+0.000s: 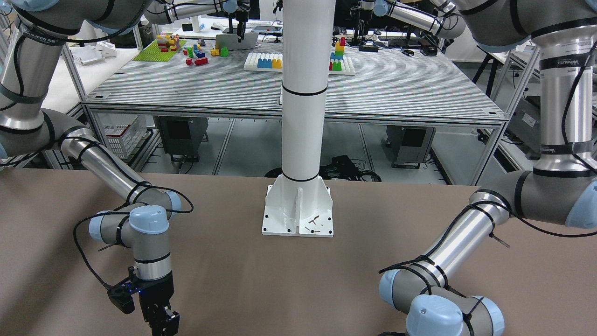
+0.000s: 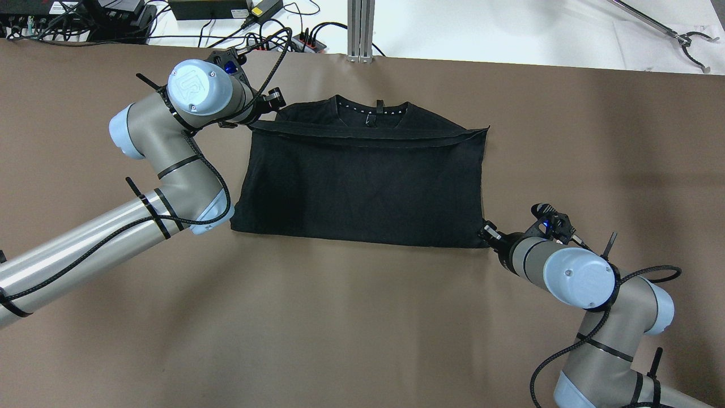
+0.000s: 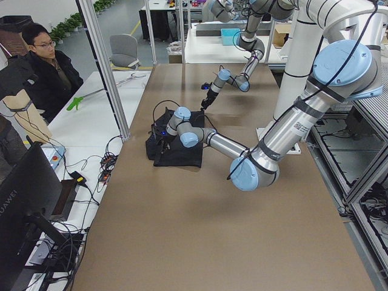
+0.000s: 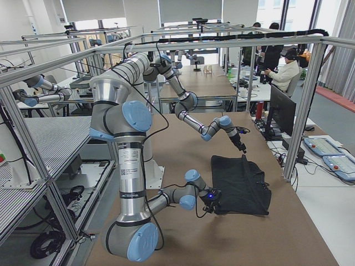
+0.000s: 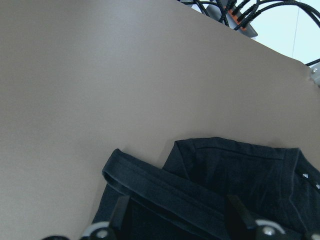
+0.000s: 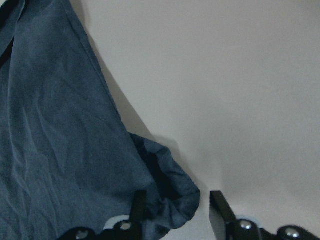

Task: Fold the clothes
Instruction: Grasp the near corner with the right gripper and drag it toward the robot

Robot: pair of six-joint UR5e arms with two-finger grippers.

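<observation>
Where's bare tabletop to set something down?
Widest bare patch of brown tabletop: between the plain black fabric garment and the robot, flanked by both arms. Also right of the garment. Crowded: left gripper at its far-left corner, right gripper at its near-right corner.

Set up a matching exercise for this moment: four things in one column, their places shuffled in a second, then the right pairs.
1. left hand
2. right hand
3. black garment
4. white pillar base

A. at the garment's near right corner
B. standing at the robot's side of the brown table
C. at the garment's far left corner
D. spread flat on the table

Pairs: 1-C, 2-A, 3-D, 4-B
</observation>
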